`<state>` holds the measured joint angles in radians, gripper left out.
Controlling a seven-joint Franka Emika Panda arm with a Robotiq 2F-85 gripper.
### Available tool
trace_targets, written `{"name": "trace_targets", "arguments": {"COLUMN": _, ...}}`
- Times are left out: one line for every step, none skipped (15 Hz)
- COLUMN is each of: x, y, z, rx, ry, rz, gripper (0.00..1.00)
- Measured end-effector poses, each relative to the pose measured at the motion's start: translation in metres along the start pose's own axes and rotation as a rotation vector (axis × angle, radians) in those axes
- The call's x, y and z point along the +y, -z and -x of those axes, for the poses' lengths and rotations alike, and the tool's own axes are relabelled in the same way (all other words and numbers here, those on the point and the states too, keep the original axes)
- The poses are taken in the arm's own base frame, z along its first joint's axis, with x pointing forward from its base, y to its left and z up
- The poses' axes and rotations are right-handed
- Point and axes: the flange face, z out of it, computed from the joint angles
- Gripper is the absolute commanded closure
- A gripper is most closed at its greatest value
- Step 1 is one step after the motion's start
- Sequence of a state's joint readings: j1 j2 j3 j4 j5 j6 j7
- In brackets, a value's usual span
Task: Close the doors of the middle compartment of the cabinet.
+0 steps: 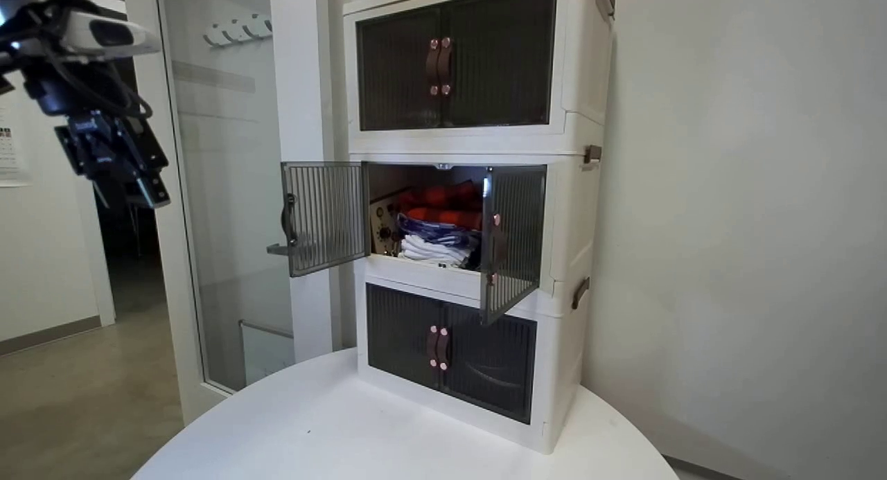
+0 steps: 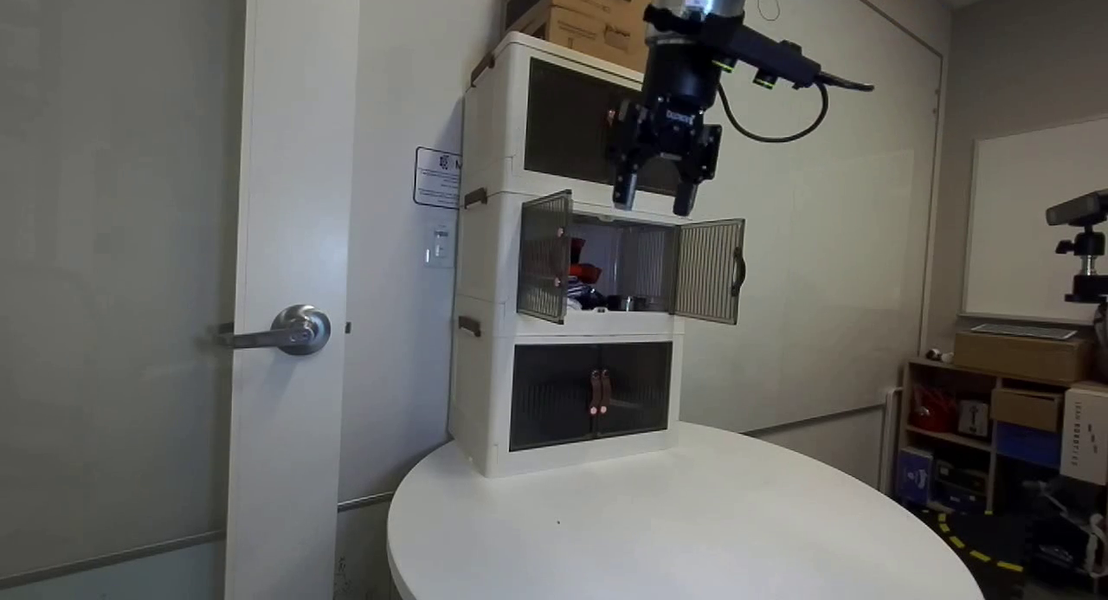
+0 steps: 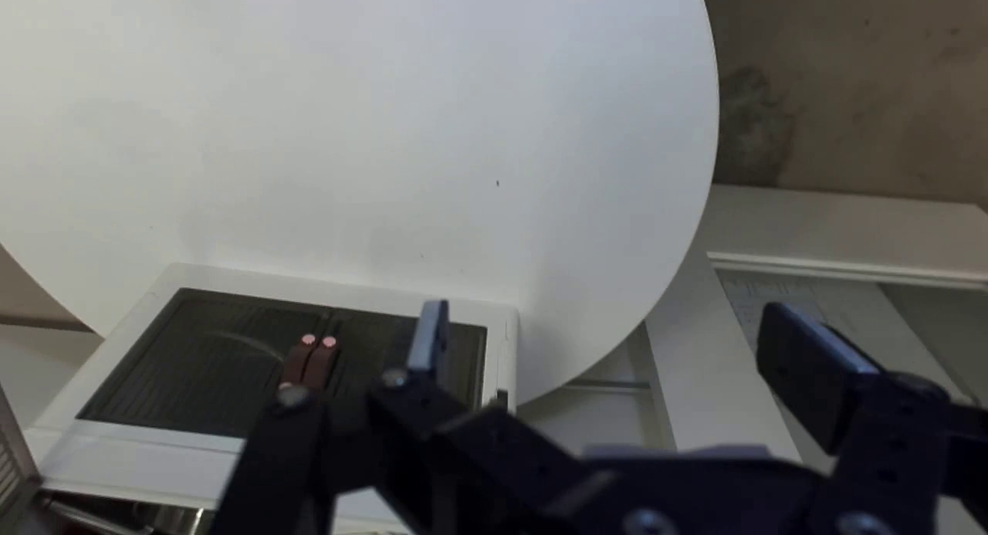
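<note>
Wrist view: your gripper (image 3: pixel 606 319), jaws spread, is cut off below.
Middle doors (image 1: pixel 516 237): both stand open.
Folded cloths (image 1: pixel 440 220): one door hides part from you.

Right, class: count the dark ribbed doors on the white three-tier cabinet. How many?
6. Facing the white cabinet: top left door, top right door, closed; middle left door, middle right door, open; bottom left door, bottom right door, closed. Any behind would be hidden.
</note>
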<state>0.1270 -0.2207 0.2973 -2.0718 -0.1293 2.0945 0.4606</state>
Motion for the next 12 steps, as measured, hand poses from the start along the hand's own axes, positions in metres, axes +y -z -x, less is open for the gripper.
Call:
{"name": "trace_targets", "arguments": {"x": -0.002, "y": 0.008, "z": -0.013, "rx": 0.027, "ry": -0.034, "rz": -0.018, "gripper": 0.0}}
{"name": "trace_targets", "arguments": {"x": -0.004, "y": 0.015, "z": -0.025, "rx": 0.05, "ry": -0.061, "rz": -0.035, "gripper": 0.1}}
{"name": "trace_targets", "arguments": {"x": -0.007, "y": 0.021, "z": -0.037, "rx": 0.069, "ry": -0.081, "rz": -0.046, "gripper": 0.28}}
{"name": "trace_targets", "arguments": {"x": -0.009, "y": 0.026, "z": -0.048, "rx": 0.089, "ry": -0.094, "rz": -0.055, "gripper": 0.33}}
{"name": "trace_targets", "arguments": {"x": -0.013, "y": 0.031, "z": -0.058, "rx": 0.11, "ry": -0.107, "rz": -0.06, "gripper": 0.42}}
{"name": "trace_targets", "arguments": {"x": -0.016, "y": 0.034, "z": -0.069, "rx": 0.137, "ry": -0.121, "rz": -0.063, "gripper": 0.49}}
{"name": "trace_targets", "arguments": {"x": -0.02, "y": 0.037, "z": -0.078, "rx": 0.168, "ry": -0.136, "rz": -0.065, "gripper": 0.56}}
{"name": "trace_targets", "arguments": {"x": -0.025, "y": 0.037, "z": -0.087, "rx": 0.206, "ry": -0.145, "rz": -0.062, "gripper": 0.65}}
{"name": "trace_targets", "arguments": {"x": -0.031, "y": 0.036, "z": -0.096, "rx": 0.239, "ry": -0.152, "rz": -0.058, "gripper": 0.71}}
{"name": "trace_targets", "arguments": {"x": -0.037, "y": 0.033, "z": -0.103, "rx": 0.274, "ry": -0.155, "rz": -0.054, "gripper": 0.8}}
{"name": "trace_targets", "arguments": {"x": -0.043, "y": 0.028, "z": -0.11, "rx": 0.303, "ry": -0.157, "rz": -0.05, "gripper": 0.87}}
{"name": "trace_targets", "arguments": {"x": -0.049, "y": 0.023, "z": -0.116, "rx": 0.33, "ry": -0.157, "rz": -0.045, "gripper": 0.95}}
